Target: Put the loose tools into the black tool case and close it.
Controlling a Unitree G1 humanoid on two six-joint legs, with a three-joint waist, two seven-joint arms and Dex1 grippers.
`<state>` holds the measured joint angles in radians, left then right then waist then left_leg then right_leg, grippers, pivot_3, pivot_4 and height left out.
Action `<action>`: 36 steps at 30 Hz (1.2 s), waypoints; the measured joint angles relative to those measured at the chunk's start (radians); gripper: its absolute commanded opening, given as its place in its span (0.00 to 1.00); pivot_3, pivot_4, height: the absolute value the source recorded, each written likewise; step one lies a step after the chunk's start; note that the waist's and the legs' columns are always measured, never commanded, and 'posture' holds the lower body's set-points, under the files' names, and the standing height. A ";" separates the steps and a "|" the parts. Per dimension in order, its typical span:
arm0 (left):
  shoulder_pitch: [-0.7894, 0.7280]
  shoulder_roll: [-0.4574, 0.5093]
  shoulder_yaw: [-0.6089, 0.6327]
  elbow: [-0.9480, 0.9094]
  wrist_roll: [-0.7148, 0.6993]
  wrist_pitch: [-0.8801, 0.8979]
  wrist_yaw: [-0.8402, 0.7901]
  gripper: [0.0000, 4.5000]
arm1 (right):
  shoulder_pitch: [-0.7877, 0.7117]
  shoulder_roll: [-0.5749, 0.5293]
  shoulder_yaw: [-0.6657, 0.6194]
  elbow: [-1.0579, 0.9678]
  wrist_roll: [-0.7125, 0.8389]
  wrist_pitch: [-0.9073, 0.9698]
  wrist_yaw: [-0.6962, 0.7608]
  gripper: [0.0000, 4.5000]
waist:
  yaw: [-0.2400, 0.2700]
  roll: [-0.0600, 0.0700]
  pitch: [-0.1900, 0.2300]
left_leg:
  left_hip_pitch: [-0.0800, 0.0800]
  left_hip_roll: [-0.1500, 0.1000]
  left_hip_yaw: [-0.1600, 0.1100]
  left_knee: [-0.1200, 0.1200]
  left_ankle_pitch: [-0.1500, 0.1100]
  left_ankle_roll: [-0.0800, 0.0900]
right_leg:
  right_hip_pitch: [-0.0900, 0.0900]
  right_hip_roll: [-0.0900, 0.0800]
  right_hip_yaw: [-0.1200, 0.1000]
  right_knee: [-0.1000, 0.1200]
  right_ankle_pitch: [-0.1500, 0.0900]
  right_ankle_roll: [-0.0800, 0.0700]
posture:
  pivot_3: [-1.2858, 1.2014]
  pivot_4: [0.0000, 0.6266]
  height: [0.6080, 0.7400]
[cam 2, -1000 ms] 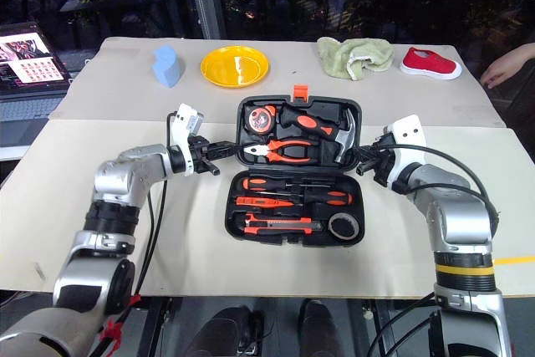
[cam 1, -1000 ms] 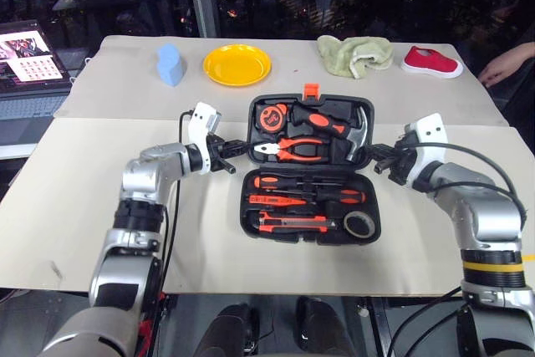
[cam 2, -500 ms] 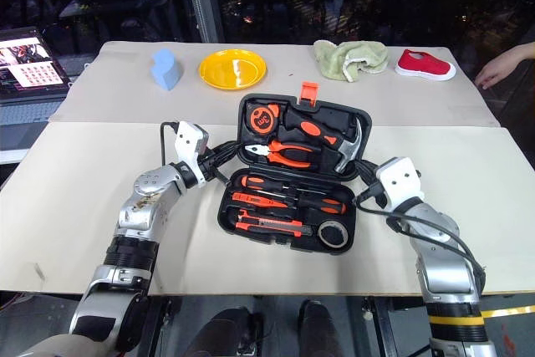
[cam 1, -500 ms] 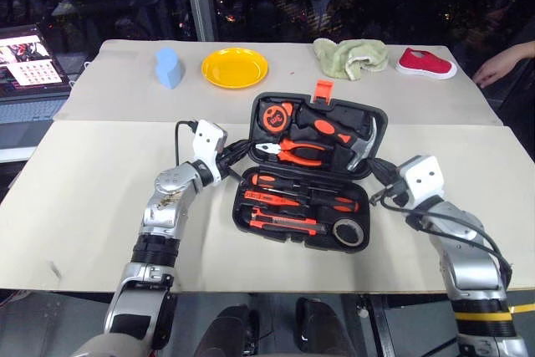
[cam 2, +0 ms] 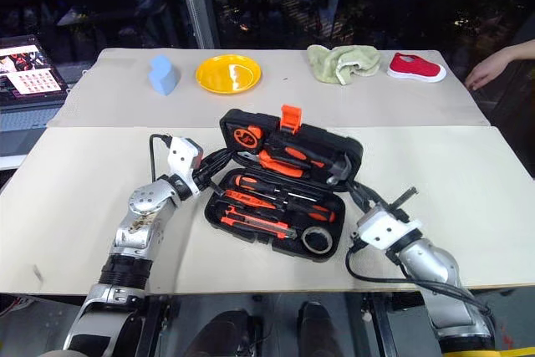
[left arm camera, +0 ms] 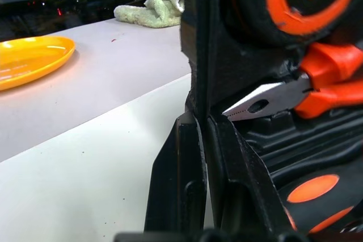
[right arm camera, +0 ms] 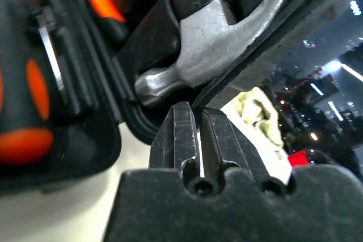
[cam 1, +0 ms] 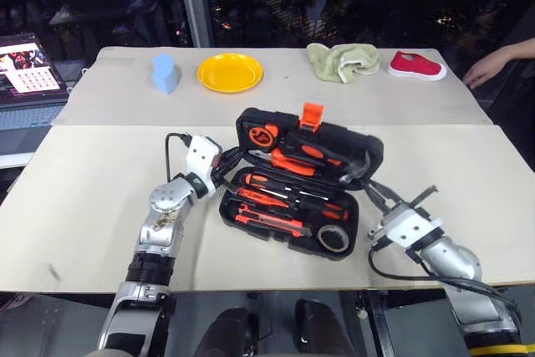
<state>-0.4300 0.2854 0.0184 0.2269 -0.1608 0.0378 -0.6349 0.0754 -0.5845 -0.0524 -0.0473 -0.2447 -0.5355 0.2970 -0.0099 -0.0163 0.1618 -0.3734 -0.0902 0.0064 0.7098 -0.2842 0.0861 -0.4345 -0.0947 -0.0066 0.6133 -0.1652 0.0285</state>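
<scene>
The tool case [cam 1: 305, 177] lies at frame centre on the worktop [cam 1: 100, 198], its lid [cam 1: 313, 141] raised partway over the tray. Screwdrivers [cam 1: 284, 192], knife [cam 1: 267, 221] and tape roll [cam 1: 333, 237] sit in their recesses.

The left end effector [cam 1: 226, 156] is pinched shut on the lid's left edge. The right end effector [cam 1: 374, 192] is closed at the lid's right edge, beside the hammer head [right arm camera: 195, 49].

To close well:
1. Lower both lid edges at an equal rate.
2. Confirm that no tool stands proud of its recess.
3. Press near the orange latch [cam 1: 312, 114] until it engages.
</scene>
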 measured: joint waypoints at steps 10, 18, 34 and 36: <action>0.115 0.122 0.089 -0.096 -0.043 0.135 0.025 0.83 | 0.261 -0.104 -0.005 -0.145 0.098 -0.011 0.123 0.61 | 0.001 0.000 0.000 | 0.006 0.001 -0.002 0.000 -0.003 0.002 | 0.006 0.000 -0.002 -0.001 -0.002 0.000 | 0.52 0.24 1.00; -0.003 0.324 0.126 0.015 -0.095 0.238 -0.153 1.00 | 0.630 -0.360 -0.237 -0.529 0.765 0.540 0.490 0.83 | 0.030 -0.003 0.001 | 0.008 0.004 -0.005 0.000 -0.005 0.005 | 0.011 -0.003 -0.004 -0.010 -0.007 0.008 | 0.52 0.24 1.00; -0.571 0.149 -0.140 0.773 0.127 -0.133 -0.394 0.03 | 0.346 -0.288 0.069 -0.555 0.657 0.753 0.548 0.00 | 0.050 -0.008 0.001 | -0.017 -0.002 -0.004 0.002 -0.001 0.006 | -0.008 -0.003 -0.008 -0.011 -0.001 0.005 | 0.52 0.24 1.00; -0.595 0.122 -0.158 0.817 0.148 -0.160 -0.424 0.01 | 0.307 -0.277 0.102 -0.539 0.634 0.772 0.547 0.00 | 0.048 -0.008 0.001 | -0.017 -0.001 -0.004 0.003 -0.001 0.006 | -0.008 -0.003 -0.007 -0.012 -0.001 0.005 | 0.52 0.24 1.00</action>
<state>-1.0246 0.4075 -0.1396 1.0434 -0.0128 -0.1225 -1.0584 0.3826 -0.8615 0.0500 -0.5864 0.3894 0.2363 0.8445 0.0380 -0.0244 0.1632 -0.3906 -0.0917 0.0026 0.7126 -0.2848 0.0926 -0.4423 -0.0978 -0.0140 0.6018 -0.1660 0.0332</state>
